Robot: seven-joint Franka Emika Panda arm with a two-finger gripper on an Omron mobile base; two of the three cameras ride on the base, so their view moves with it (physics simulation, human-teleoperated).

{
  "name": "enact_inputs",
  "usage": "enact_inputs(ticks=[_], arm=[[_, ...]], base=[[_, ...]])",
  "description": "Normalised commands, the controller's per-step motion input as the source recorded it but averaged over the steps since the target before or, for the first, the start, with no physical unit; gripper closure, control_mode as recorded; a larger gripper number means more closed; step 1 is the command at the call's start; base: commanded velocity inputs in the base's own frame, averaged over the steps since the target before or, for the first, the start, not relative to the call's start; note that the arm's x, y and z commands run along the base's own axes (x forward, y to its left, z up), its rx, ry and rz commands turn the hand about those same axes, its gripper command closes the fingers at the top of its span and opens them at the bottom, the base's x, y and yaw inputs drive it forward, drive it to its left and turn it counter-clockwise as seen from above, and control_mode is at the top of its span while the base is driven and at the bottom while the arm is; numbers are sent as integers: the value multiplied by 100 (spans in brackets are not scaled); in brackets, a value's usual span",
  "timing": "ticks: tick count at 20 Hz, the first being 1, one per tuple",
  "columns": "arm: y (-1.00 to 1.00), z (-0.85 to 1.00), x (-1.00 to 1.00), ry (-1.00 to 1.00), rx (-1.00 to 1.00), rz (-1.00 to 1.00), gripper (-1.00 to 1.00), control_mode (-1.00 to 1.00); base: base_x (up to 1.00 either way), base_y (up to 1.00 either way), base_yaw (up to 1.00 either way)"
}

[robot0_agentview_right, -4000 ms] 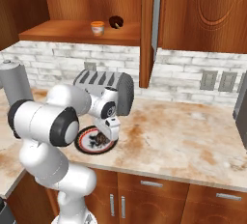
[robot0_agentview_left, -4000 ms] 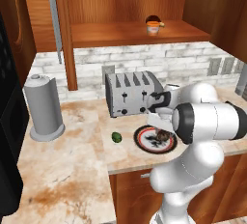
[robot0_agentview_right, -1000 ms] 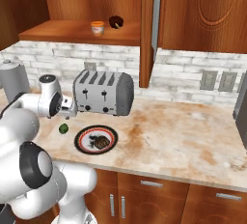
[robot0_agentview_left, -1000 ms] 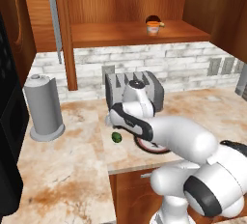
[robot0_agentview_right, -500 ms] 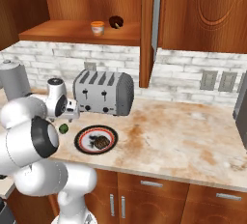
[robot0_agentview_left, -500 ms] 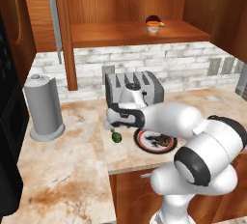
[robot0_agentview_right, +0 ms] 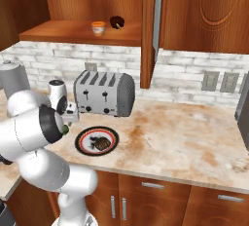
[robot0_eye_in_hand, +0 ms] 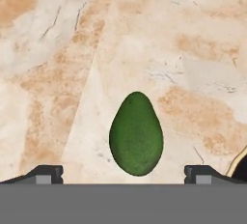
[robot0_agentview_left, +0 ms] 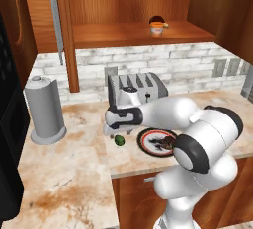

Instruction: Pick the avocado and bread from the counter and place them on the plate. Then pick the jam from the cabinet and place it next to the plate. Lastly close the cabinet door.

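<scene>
At the centre of the right base view, the plate (robot0_agentview_right: 82, 142) holds the bread (robot0_agentview_right: 101, 144) on its white middle, while the jam (robot0_agentview_right: 98, 28) stands on the shelf of the open cabinet (robot0_agentview_right: 73, 31) at upper left. In the hand view the gripper (robot0_eye_in_hand: 123, 174) is spread wide above the counter (robot0_eye_in_hand: 183, 35), with the avocado (robot0_eye_in_hand: 136, 133) lying between its tips at lower centre, untouched.

The avocado (robot0_eye_in_hand: 136, 134) is a deep, finely speckled green on a counter (robot0_eye_in_hand: 159, 39) of pale beige marble mottled with rusty orange-brown stains and thin dark veins; the plate (robot0_agentview_right: 85, 136) has a black rim, a thin red ring and a white centre with a dark pattern. The toaster (robot0_agentview_right: 105, 93) is silver-grey with dark slots; the jam (robot0_agentview_right: 98, 28) is orange with a pale band; the cabinet (robot0_agentview_right: 204, 15) is reddish-brown wood.
</scene>
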Motion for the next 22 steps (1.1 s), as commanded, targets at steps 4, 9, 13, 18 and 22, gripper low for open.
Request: enact_inputs(ticks=[4,9,13,18,22], arm=[[0,-29,10,0,-10,0,-100,-100],[0,-26,7,0,-7,0,-100,-100],[0,-27,17,0,-4,0,-100,-100],[0,-25,24,0,-2,0,-100,-100],[0,-21,15,0,-1,0,100,-100]], base=[[0,0,0],[0,0,0],[0,0,0],[0,0,0],[0,0,0]])
